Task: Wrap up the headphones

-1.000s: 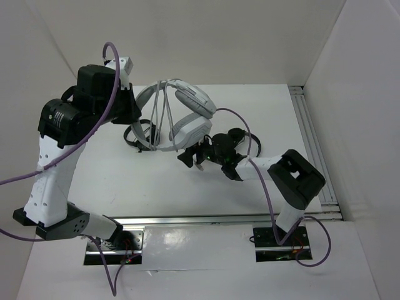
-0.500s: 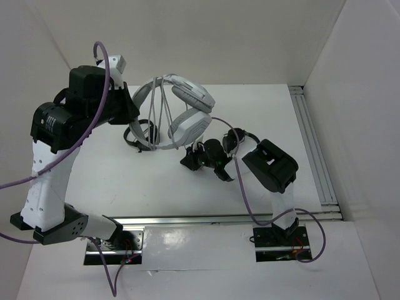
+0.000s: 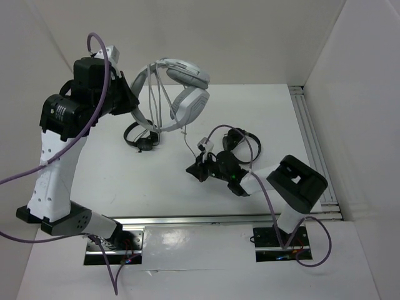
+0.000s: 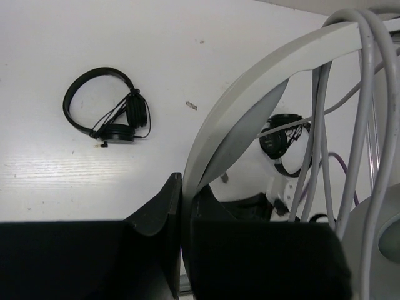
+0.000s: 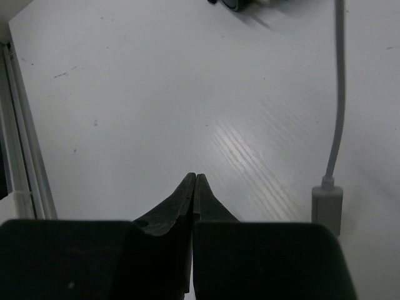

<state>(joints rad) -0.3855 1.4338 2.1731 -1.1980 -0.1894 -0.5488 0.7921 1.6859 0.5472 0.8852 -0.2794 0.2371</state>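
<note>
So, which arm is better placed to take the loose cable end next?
Probably right: the right end effector is shut, empty, beside the loose plug; the left end effector is clamped on the headphones' headband, holding them aloft.

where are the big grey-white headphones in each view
top external: headphones upper centre, held up.
left wrist: headband arcs from the left end effector, bottom centre, to top right.
right wrist: only its cable and plug, right edge.
shared landmark: black headphones right of centre in top external, behind the headband in left wrist.
</note>
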